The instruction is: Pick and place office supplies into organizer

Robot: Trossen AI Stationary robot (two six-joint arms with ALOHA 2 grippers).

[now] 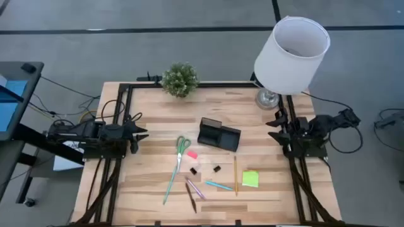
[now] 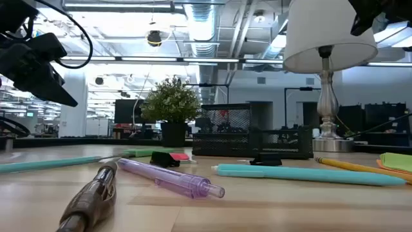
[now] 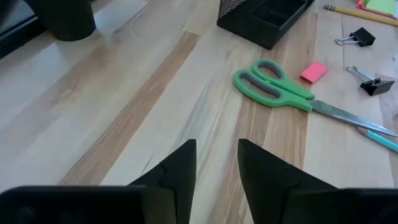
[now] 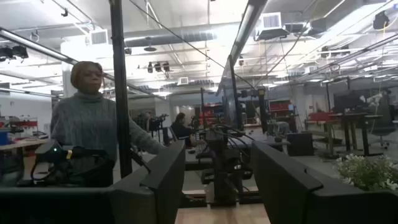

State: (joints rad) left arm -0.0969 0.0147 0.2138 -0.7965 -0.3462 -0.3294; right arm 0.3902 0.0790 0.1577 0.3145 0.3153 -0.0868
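Note:
The office supplies lie flat on the wooden table near its front. They are green-handled scissors, a pink eraser, two black binder clips, a yellow pencil, a lime sticky-note pad, a teal pen, a purple pen and a brown pen. The black organizer stands at mid-table. My left gripper hovers open at the table's left, pointing toward the scissors. My right gripper waits open at the right edge, held level.
A small potted plant stands at the far edge and a white-shaded lamp at the far right corner. Bare wood lies between my left gripper and the scissors. A person shows in the room beyond the table's left side.

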